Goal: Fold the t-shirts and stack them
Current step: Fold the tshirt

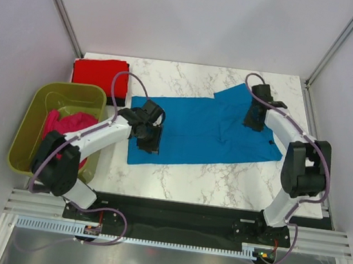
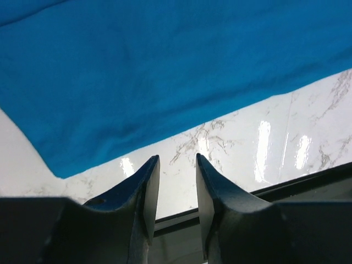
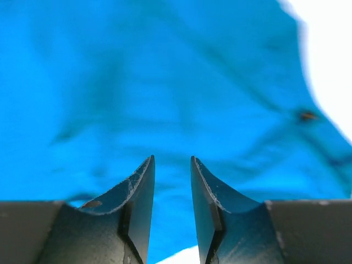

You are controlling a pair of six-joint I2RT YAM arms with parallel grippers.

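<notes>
A bright blue t-shirt (image 1: 209, 130) lies spread flat across the middle of the marble table (image 1: 222, 180). A folded red t-shirt (image 1: 98, 73) lies at the back left corner. A magenta-pink t-shirt (image 1: 67, 124) lies bunched in the olive tub. My left gripper (image 1: 149, 138) hovers over the blue shirt's left end; in the left wrist view it (image 2: 177, 159) is open and empty, over bare marble just off the shirt's edge (image 2: 165, 66). My right gripper (image 1: 254, 119) hovers over the shirt's right part; in the right wrist view it (image 3: 172, 159) is open and empty above blue cloth (image 3: 165, 82).
The olive-green plastic tub (image 1: 37, 130) stands at the table's left edge beside my left arm. White walls with metal frame posts close in the back and sides. A black rail runs along the table's near edge (image 2: 308, 179).
</notes>
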